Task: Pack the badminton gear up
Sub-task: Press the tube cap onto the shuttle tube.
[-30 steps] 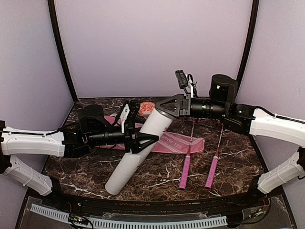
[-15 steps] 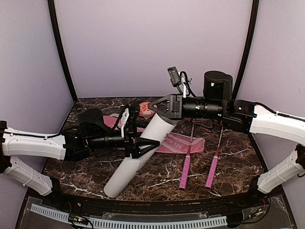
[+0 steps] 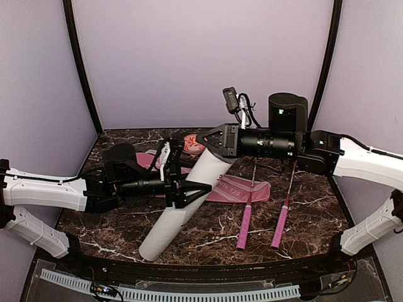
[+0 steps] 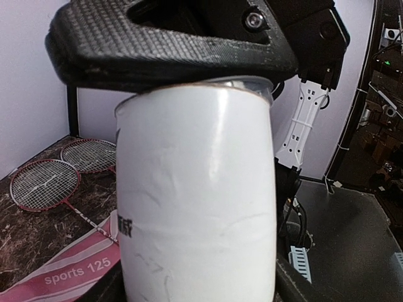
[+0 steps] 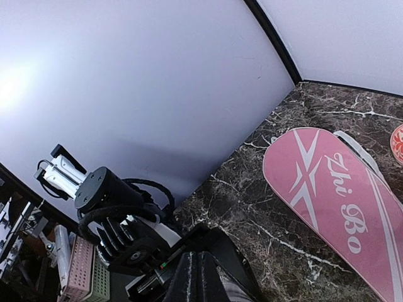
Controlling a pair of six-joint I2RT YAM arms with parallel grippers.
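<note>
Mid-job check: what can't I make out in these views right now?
White tube: the right hand covers its mouth in the top and left wrist views; contents unknown, no shuttlecocks show anywhere.
Rackets: heads hidden behind the right arm in the top view.
Patterned bowl: partly behind the right hand, top view.
Racket cover: cut off by the frame edge in the right wrist view, crossed by the tube in the top view.

Smooth, slightly glossy tube; polished, marble-patterned table.
</note>
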